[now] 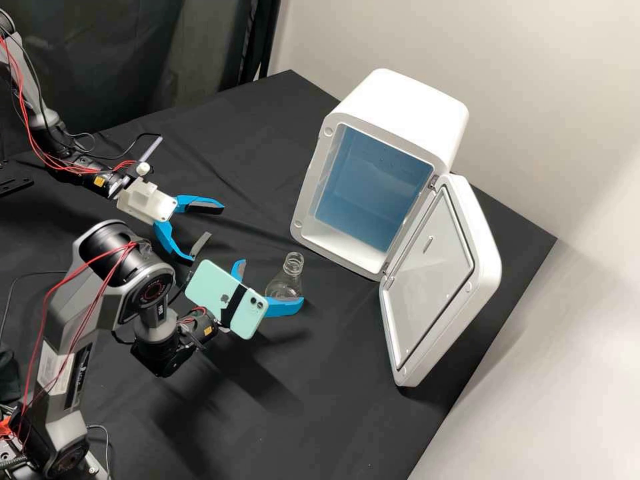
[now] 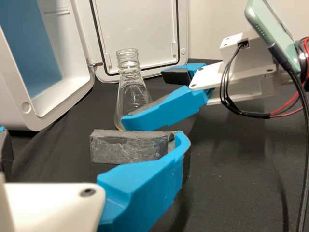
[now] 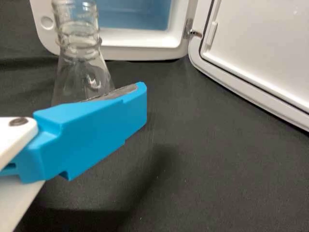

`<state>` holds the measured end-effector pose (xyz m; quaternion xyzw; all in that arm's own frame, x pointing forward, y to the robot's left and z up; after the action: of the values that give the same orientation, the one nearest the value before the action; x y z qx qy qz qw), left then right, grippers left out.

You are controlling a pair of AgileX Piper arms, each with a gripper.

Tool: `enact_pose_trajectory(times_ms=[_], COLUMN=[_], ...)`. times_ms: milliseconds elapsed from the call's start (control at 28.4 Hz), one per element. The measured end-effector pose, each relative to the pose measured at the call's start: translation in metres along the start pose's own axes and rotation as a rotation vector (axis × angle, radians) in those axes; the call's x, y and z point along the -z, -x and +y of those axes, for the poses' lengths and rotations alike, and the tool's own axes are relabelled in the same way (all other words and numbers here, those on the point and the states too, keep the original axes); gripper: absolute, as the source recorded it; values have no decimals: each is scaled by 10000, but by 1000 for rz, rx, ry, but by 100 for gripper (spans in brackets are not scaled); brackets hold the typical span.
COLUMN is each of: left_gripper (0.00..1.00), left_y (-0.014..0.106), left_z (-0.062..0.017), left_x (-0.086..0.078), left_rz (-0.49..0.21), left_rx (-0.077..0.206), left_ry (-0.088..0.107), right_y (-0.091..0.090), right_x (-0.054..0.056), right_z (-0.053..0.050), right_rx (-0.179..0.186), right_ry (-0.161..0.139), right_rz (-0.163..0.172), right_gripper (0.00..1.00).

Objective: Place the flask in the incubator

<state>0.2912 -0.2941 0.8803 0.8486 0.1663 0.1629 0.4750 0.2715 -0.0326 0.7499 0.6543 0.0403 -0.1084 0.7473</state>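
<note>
Incubator (image 1: 400, 113) sits on the black bench (image 1: 280, 407), white shell, blue inside, its door (image 1: 437, 280) swung fully open and leaning out from the hinge side. Flask (image 1: 288, 275) is clear glass, no cap, upright on the bench just outside the incubator's open mouth, by the corner of the frame away from the hinge, not inside. Right gripper (image 1: 273, 283) is at the flask, on its side away from the incubator, blue fingers spread with the flask's lower body between them. One finger (image 2: 164, 108) crosses in front of the flask base in the left wrist view, the other sits behind the flask on the door side; can't tell if either actually touches the glass. A mint green phone (image 1: 223, 297) is strapped on the right wrist behind the gripper. Left gripper (image 1: 208, 230) hangs over the bench farther from the incubator than the right one, well apart from the flask, fingers spread wide, nothing between them, grey pad (image 2: 128, 146) showing on one finger.
</note>
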Motion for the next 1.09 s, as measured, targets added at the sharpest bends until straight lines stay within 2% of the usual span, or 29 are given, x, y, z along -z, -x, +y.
enact_pose_trajectory(times_ms=[105, 211, 316, 598, 1090], left_gripper=[100, 100, 100, 100, 100], left_y=[0, 0, 0, 0, -10], left_z=[0, 0, 0, 0, 12], left_x=[0, 0, 0, 0, -1], left_rz=[0, 0, 0, 0, 0], left_rx=[0, 0, 0, 0, -3], left_ry=[0, 0, 0, 0, -1], right_y=[-8, -28, -52, -191, -344], right_x=[-5, -38, -57, -34, -8], right_z=[-43, -82, -99, -33, 27], right_rx=[15, 23, 27, -13, -44], right_ry=[2, -4, 4, 7, 9], right_rz=[-3, -22, -30, -17, 3], right_gripper=[100, 100, 100, 100, 100])
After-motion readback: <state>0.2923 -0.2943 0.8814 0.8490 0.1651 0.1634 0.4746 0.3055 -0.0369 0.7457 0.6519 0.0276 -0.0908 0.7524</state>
